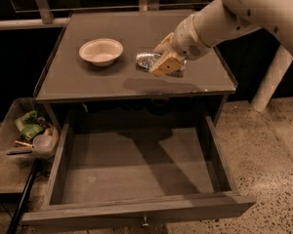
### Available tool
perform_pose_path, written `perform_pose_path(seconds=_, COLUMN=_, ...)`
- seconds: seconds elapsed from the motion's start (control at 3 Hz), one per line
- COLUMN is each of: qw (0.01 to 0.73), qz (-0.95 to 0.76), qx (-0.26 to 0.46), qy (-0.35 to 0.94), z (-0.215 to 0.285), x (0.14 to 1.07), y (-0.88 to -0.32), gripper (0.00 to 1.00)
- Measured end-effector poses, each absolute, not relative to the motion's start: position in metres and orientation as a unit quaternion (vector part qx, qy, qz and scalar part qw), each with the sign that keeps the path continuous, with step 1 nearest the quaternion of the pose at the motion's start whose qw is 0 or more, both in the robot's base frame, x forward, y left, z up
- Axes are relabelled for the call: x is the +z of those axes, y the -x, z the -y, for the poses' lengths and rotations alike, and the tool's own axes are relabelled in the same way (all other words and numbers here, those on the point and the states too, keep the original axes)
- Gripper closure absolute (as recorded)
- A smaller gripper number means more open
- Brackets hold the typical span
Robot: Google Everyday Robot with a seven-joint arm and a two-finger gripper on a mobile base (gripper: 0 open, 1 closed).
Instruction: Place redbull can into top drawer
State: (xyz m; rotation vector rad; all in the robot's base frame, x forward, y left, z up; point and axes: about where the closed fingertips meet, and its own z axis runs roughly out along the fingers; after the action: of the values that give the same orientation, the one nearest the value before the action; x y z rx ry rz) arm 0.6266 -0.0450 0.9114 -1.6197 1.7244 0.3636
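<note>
The redbull can (146,61) is a small shiny silver can held on its side above the tabletop, right of the bowl. My gripper (164,64) reaches in from the upper right and is shut on the can's right end, with a tan finger (160,66) across its front. The can is lifted clear of the table surface. The top drawer (136,167) is pulled fully out below the tabletop, wide and grey with a flat bare bottom. Its small metal knob (145,222) shows at the middle of the front panel.
A cream-white bowl (101,50) stands on the grey tabletop (102,82) left of the can. A clear plastic bin of clutter (24,133) sits on the floor left of the drawer. A dark rod (20,204) leans by the drawer's left front corner. Speckled floor lies to the right.
</note>
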Motion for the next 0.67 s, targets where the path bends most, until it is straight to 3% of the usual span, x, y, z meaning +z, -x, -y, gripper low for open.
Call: perform_pose_path(seconds=0.67, qw=0.375, qz=-0.689, qx=0.119, qy=0.609, z=0.062, x=0.926, y=-0.540, gripper=1.00)
